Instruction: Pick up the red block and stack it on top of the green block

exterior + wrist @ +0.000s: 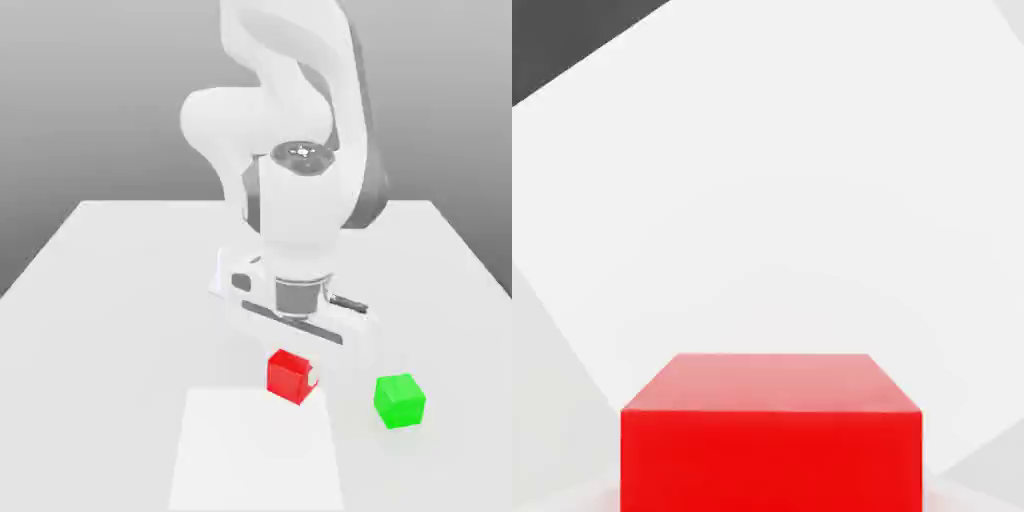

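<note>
The red block (288, 372) is held above the white table (120, 300), near the front and middle in the exterior view. My gripper (293, 378) hangs straight down over it, shut on the red block. One white fingertip (313, 380) shows against the block's side toward the exterior view's right. In the hand view the red block (772, 440) looms very close, with its top face and one side visible. The green block (400, 401) stands alone on the table, about a block's width or two off toward the exterior view's right of the red one.
A paler rectangular patch (260, 450) marks the table in front of the red block. The arm's white body (290, 180) rises behind the two blocks. In the exterior view the table's edges run back on both sides.
</note>
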Robot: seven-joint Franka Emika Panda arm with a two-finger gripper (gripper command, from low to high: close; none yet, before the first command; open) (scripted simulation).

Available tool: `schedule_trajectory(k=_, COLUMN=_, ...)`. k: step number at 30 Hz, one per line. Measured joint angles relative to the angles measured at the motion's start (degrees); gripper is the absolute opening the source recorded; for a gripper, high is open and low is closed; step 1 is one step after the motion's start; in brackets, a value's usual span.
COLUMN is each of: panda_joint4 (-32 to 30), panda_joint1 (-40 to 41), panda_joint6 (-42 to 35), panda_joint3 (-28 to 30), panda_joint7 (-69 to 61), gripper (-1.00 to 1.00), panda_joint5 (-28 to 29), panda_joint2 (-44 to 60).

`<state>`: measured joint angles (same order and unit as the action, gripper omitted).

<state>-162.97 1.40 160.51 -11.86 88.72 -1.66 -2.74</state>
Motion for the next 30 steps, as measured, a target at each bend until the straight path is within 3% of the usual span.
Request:
schedule_trajectory(k=12, panda_joint4=5.21, panda_joint1=-9.45, panda_joint6=-7.73, panda_joint3=-10.99, panda_joint7=31.87, gripper=-1.00, panda_joint5=-3.10, panda_joint2=-2.97)
schedule_trajectory(k=30, panda_joint4=5.98, panda_joint1=-8.72, panda_joint6=-0.82, panda_joint3=-11.43, panda_joint7=38.84, gripper=-1.00, panda_joint5=4.85, panda_joint2=3.32)
